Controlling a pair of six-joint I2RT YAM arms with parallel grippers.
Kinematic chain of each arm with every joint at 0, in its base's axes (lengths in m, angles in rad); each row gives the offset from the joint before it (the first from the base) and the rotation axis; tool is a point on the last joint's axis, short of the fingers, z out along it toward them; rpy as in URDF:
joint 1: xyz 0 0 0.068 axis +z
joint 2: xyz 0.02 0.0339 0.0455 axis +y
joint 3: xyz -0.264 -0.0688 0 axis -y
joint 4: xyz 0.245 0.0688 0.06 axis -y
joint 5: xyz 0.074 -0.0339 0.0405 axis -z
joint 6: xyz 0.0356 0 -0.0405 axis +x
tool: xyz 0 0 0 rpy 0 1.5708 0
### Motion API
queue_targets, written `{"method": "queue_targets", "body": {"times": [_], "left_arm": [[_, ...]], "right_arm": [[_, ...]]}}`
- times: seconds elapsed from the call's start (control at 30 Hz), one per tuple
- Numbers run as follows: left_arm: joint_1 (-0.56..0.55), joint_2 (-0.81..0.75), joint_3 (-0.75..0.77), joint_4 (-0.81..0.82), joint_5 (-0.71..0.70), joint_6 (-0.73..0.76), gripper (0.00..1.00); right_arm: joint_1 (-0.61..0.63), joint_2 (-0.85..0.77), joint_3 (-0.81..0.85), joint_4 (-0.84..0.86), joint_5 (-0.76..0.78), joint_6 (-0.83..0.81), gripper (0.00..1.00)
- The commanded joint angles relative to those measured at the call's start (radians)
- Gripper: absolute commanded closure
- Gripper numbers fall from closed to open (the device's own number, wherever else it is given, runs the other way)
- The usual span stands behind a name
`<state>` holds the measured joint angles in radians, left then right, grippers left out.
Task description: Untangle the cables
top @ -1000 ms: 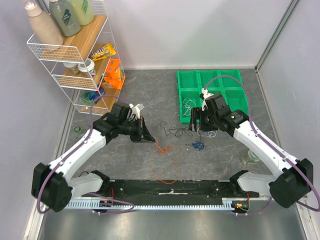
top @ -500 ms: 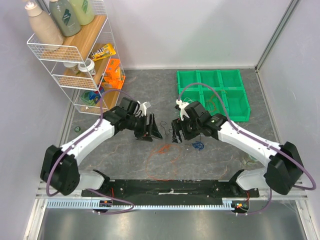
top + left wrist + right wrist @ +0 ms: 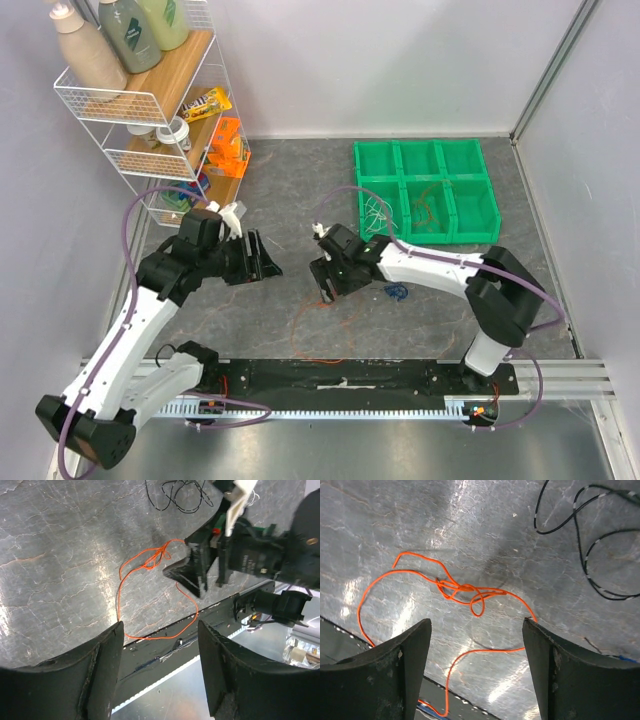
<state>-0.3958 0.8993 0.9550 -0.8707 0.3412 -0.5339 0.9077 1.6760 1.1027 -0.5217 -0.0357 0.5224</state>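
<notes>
Both jaws stand wide apart and empty: the left gripper (image 3: pixel 262 257) sits left of centre in the overhead view, the right gripper (image 3: pixel 476 625) hovers mid-frame over the orange cable (image 3: pixel 465 589). The black cable (image 3: pixel 590 540) lies upper right in the right wrist view.

Looped cable (image 3: pixel 462 587) on table (image 3: pixel 300 190) below right end effector (image 3: pixel 476 622); divided tray (image 3: pixel 356 190) behind right; rack (image 3: pixel 150 105) rear left.

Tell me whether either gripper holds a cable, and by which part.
Nothing is held: left gripper and right gripper are open, the orange cable lies free.
</notes>
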Motion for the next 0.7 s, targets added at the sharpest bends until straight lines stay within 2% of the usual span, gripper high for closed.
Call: {"method": "queue_targets", "body": {"times": [0.0, 0.1, 0.17, 0.27, 0.37, 0.47, 0.6, 0.67], "left_arm": [[0.003, -0.025, 0.002, 0.005, -0.028, -0.095, 0.34], [0.003, -0.014, -0.007, 0.032, -0.011, -0.11, 0.34], [0.003, -0.002, -0.009, 0.039, -0.005, -0.11, 0.34], [0.003, 0.01, -0.004, 0.045, -0.005, -0.11, 0.35], [0.003, 0.009, -0.001, 0.058, -0.005, -0.121, 0.35], [0.005, 0.009, -0.005, 0.068, -0.002, -0.129, 0.35], [0.003, 0.006, -0.004, 0.072, -0.002, -0.136, 0.35], [0.005, 0.004, -0.002, 0.072, -0.005, -0.138, 0.36]], "right_arm": [[0.054, 0.074, 0.097, -0.079, 0.163, 0.183, 0.19], [0.076, 0.12, 0.137, -0.124, 0.246, 0.212, 0.24], [0.085, 0.139, 0.132, -0.124, 0.29, 0.229, 0.31], [0.097, 0.169, 0.134, -0.123, 0.325, 0.228, 0.48], [0.118, 0.179, 0.135, -0.117, 0.382, 0.212, 0.5], [0.125, 0.182, 0.115, -0.055, 0.356, 0.182, 0.52], [0.125, 0.154, 0.098, -0.023, 0.346, 0.136, 0.76], [0.125, 0.116, 0.095, -0.009, 0.342, 0.108, 0.92]]}}
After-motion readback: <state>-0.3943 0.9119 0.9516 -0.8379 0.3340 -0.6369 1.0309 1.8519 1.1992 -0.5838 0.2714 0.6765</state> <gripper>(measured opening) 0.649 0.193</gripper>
